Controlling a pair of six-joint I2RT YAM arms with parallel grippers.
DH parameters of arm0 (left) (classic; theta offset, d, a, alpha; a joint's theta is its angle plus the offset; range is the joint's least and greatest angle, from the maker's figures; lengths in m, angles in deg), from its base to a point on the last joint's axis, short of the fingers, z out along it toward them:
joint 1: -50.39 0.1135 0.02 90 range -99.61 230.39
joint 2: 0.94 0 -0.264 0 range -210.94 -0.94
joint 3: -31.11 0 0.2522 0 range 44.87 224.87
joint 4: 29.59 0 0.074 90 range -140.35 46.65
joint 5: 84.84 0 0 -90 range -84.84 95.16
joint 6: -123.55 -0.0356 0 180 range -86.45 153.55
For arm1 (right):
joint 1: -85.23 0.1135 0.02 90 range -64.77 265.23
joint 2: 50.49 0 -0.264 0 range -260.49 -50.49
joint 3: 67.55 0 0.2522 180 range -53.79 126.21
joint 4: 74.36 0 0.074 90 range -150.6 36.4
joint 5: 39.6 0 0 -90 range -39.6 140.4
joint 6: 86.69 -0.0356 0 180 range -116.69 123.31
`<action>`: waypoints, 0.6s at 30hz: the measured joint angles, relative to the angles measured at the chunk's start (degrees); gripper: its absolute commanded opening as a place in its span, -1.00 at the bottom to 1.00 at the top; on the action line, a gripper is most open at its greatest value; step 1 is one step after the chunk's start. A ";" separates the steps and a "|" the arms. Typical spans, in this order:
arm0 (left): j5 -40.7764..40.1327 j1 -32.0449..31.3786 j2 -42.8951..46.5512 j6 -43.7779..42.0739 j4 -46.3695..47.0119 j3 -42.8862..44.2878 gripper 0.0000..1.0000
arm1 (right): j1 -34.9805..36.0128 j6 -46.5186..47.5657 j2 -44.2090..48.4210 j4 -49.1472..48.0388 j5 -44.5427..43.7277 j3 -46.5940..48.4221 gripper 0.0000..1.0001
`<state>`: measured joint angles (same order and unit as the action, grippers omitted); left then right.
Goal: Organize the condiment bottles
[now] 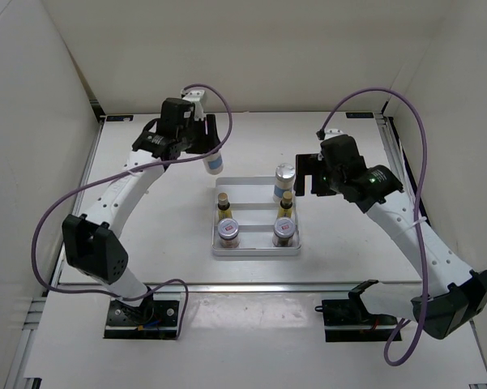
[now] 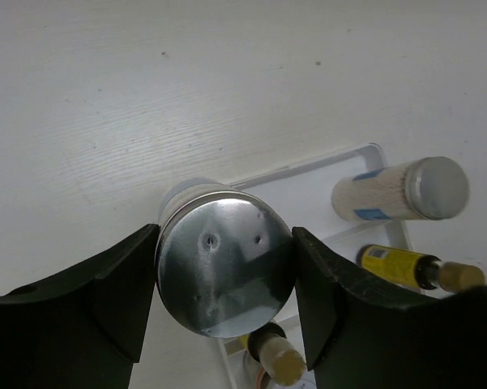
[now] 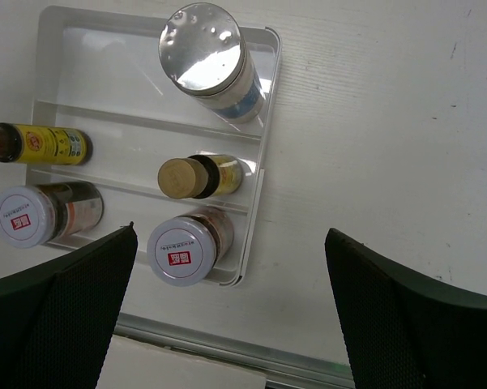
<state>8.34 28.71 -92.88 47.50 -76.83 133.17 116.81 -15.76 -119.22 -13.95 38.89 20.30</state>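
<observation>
While the L gripper pinches the tall white bottle near its silver cap, jaws part-closed on both sides, the bottle leans tilted over the table just far-left of the tray; its base is lifted.

Risks: the smooth round top could slip or swing. A tilted descent could catch the tray's far-left rim or knock the yellow bottle one slot nearer.

Room: far-left slot looks bare, and the table is open to the left and far side. The jars fill the near row; the second tall bottle stands far-right. R gripper is wide open, holds nothing, and hovers well above the tray's right rim, so clearance is ample there.
</observation>
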 measured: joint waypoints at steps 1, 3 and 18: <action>0.61 -0.59 0.63 0.00 0.02 0.44 -0.42 | 0.00 0.00 0.02 0.00 -0.09 0.00 1.00; 1.62 -1.81 1.53 -0.02 0.39 0.70 -0.42 | 0.00 0.00 0.02 -0.04 -0.11 -0.07 1.00; 5.75 -6.38 -3.85 1.68 6.56 -8.13 -0.45 | 0.00 0.00 0.61 0.37 -0.57 -1.88 1.00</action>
<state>14.09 22.33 -96.73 49.19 -70.27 125.03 116.81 -15.76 -118.61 -13.58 38.32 18.42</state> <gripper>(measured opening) 0.720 0.998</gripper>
